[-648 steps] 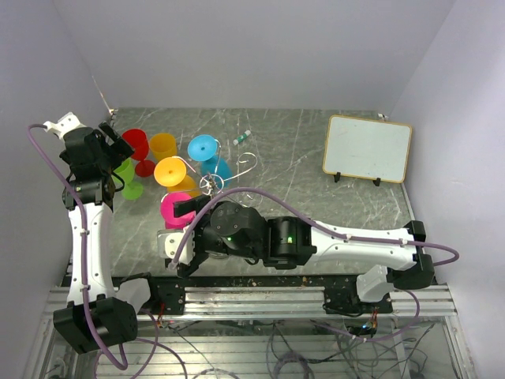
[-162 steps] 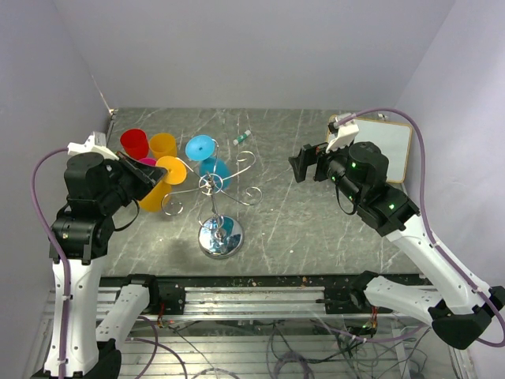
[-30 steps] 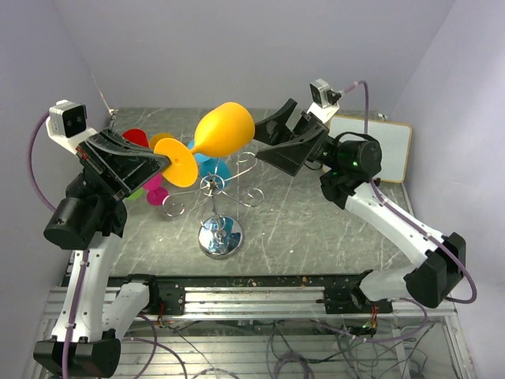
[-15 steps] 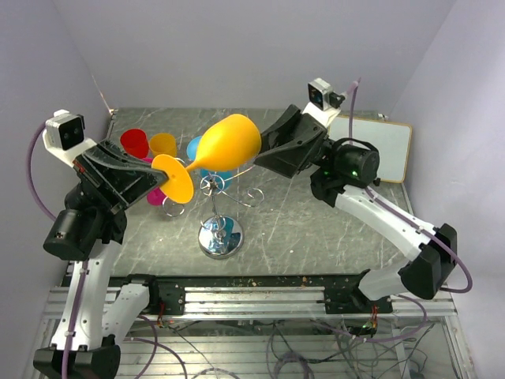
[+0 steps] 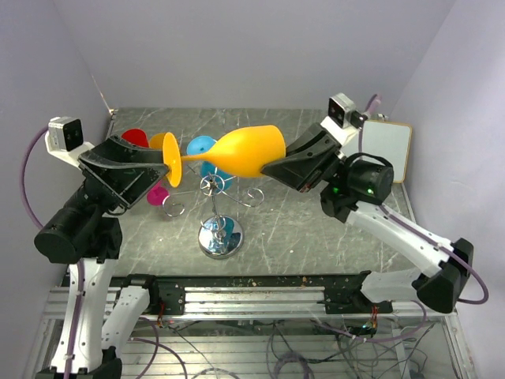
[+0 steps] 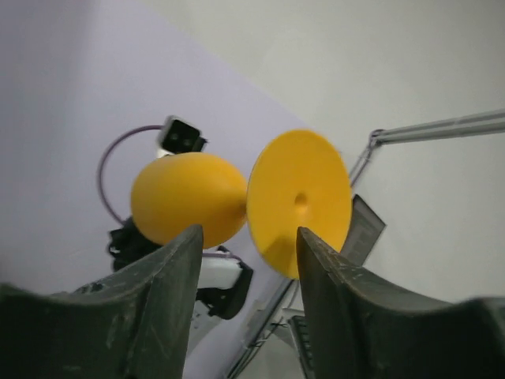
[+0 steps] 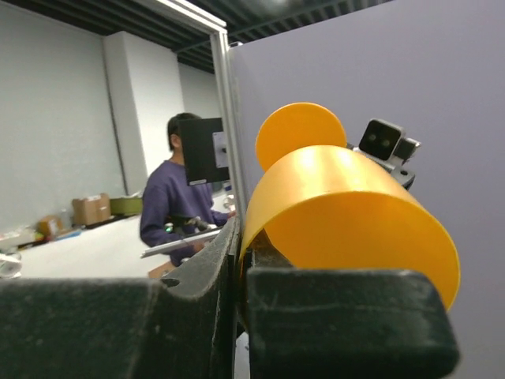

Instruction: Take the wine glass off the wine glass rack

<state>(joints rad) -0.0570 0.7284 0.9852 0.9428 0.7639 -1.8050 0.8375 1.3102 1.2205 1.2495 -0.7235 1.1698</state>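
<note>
An orange wine glass [image 5: 248, 151] hangs level in the air above the chrome wine glass rack [image 5: 220, 235]. My right gripper [image 5: 274, 168] is shut on the rim of its bowl; in the right wrist view the wine glass [image 7: 355, 213] wall is pinched between the jaws of the right gripper [image 7: 243, 260]. My left gripper [image 5: 163, 167] stands open at the glass's foot. In the left wrist view the foot [image 6: 300, 201] lies just beyond the spread fingers [image 6: 170, 292], apart from both.
Red [image 5: 136, 137], orange [image 5: 159, 140], blue [image 5: 203, 146] and pink [image 5: 158, 195] glasses stand or hang at the back left around the rack's arms. A small whiteboard [image 5: 388, 150] leans at the back right. Walls close in on three sides.
The right gripper has shut on the glass's rim and the left gripper has opened off its foot. The glass has swung up to level and shifted right.
</note>
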